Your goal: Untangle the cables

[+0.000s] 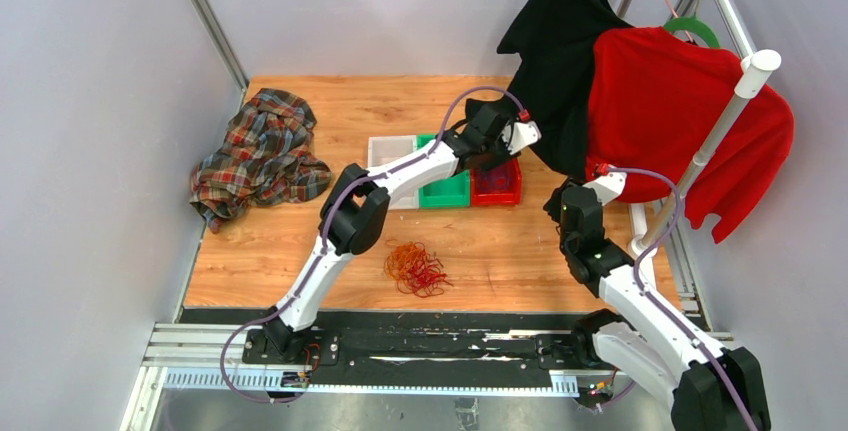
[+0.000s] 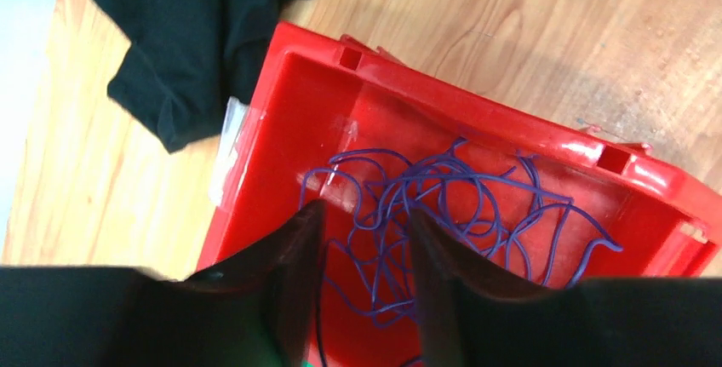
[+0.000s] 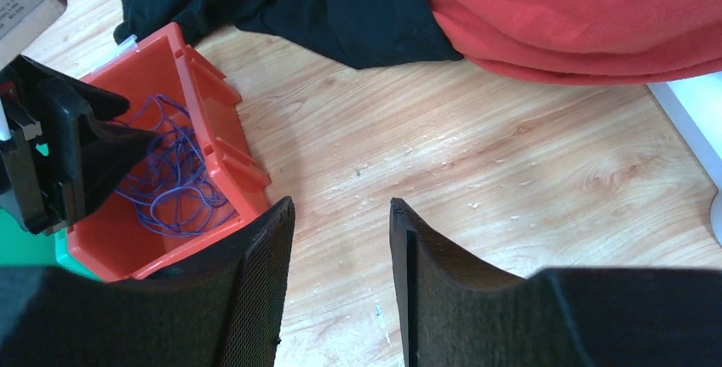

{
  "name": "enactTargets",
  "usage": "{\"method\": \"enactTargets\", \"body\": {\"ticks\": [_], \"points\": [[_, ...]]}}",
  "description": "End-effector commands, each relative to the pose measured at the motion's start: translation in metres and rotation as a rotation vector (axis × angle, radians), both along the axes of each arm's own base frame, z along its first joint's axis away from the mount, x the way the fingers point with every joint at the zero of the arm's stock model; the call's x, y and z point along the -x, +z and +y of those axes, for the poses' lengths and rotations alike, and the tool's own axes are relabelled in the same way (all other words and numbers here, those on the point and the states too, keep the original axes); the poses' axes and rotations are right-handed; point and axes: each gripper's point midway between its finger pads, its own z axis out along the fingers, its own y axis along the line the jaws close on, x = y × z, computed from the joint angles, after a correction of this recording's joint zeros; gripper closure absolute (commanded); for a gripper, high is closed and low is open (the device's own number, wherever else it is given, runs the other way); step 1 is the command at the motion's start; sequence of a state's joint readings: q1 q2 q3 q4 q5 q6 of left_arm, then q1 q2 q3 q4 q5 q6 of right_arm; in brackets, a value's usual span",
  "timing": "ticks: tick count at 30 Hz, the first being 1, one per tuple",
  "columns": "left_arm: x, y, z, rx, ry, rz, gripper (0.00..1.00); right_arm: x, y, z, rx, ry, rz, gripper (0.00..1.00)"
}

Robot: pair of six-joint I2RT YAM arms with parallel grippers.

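A tangle of red and orange cables lies on the wooden table near the front. Dark purple-blue cables lie curled in the red bin; they also show in the right wrist view. My left gripper hangs open just over the purple cables inside the red bin, with strands showing between its fingers. My right gripper is open and empty above bare wood, right of the red bin.
A green bin and a white bin stand left of the red one. A plaid shirt lies at the left. A black shirt and a red shirt hang from a rack at the right.
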State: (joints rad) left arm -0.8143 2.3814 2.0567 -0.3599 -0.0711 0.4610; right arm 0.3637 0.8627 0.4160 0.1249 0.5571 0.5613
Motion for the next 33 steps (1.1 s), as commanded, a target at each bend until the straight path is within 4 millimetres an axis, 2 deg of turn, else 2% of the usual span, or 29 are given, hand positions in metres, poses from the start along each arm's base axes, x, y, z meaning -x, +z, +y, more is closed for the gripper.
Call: {"method": "enactTargets", "body": {"ticks": [1,5,8,9,13,17,19,20,23,25,28,31,33], "points": [[0.001,0.051,-0.007,0.172,-0.021,0.057,0.45,-0.002,0.018,-0.004,-0.024,-0.016,-0.047,0.54],[0.004,0.08,0.001,0.248,-0.016,0.132,0.28,-0.002,0.025,-0.001,-0.024,0.004,-0.064,0.54],[0.014,0.107,0.013,0.261,-0.046,0.136,0.05,-0.003,0.026,0.0,-0.024,0.016,-0.065,0.54],[0.018,0.113,0.017,0.261,-0.058,0.141,0.02,-0.003,0.026,0.001,-0.026,0.02,-0.067,0.53],[0.043,0.136,0.038,0.237,-0.102,0.191,0.02,-0.006,0.029,0.008,-0.037,0.051,-0.07,0.53],[0.087,0.144,0.078,0.149,-0.161,0.31,0.02,-0.009,0.033,0.025,-0.055,0.144,-0.065,0.48],[0.113,0.137,0.107,0.102,-0.196,0.363,0.02,-0.01,0.031,0.034,-0.064,0.188,-0.045,0.44],[0.13,0.119,0.126,0.061,-0.217,0.405,0.02,-0.01,0.029,0.038,-0.069,0.205,-0.034,0.43],[0.167,0.095,0.17,0.002,-0.239,0.465,0.02,-0.009,0.023,0.052,-0.071,0.262,-0.013,0.38],[0.188,0.078,0.191,-0.018,-0.216,0.516,0.02,-0.008,0.02,0.062,-0.065,0.297,-0.007,0.36],[0.212,0.058,0.21,-0.026,-0.169,0.568,0.01,-0.006,0.015,0.073,-0.054,0.332,0.004,0.35],[0.224,0.035,0.217,-0.011,-0.122,0.595,0.03,-0.005,0.013,0.083,-0.054,0.363,0.006,0.36],[0.225,0.022,0.221,-0.014,-0.115,0.575,0.06,-0.004,0.012,0.089,-0.051,0.38,0.009,0.37]]}}
